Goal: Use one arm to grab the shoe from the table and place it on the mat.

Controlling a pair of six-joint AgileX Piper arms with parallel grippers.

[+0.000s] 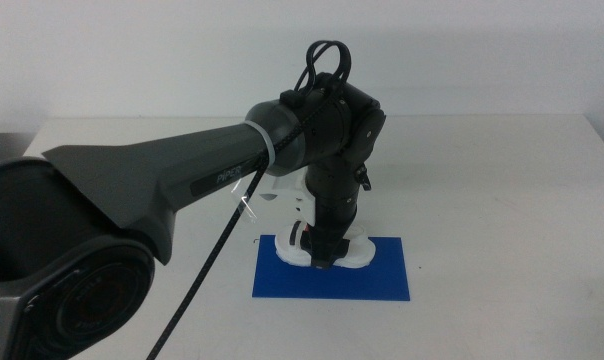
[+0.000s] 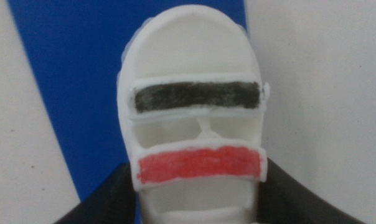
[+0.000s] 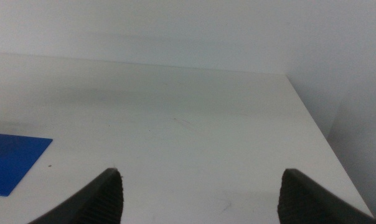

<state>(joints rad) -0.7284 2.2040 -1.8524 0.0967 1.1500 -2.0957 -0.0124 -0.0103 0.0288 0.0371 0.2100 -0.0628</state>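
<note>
From the middle view, the left arm [image 1: 182,185] is reaching in from the left and pointing its left gripper [image 1: 325,258] straight down over the mat [image 1: 382,275]. The shoe [image 1: 357,254] is lying between the fingers with its sole at or just above the blue surface; contact is too hidden to tell. Its long axis is running roughly along the mat's length, toward the mat's left end, so the coming release looks like a plain opening with little or no descent. This arm is clearly the nearer one; no other arm is showing here.

In the left wrist view, the fingers [image 2: 101,202] are closing on the shoe [image 2: 197,68] from both flanks at its near end, beside the red strap [image 2: 199,165], with the black strap [image 2: 197,96] farther out. The shoe is stretching straight away from the fingers, the mat [image 2: 70,74] showing on one side of it and the white tabletop [image 2: 325,93] on the other.

In the right wrist view, the right gripper [image 3: 200,193] is waiting with fingers spread wide apart over bare tabletop [image 3: 188,124], the mat's corner [image 3: 14,158] lying well off to one side.
</note>
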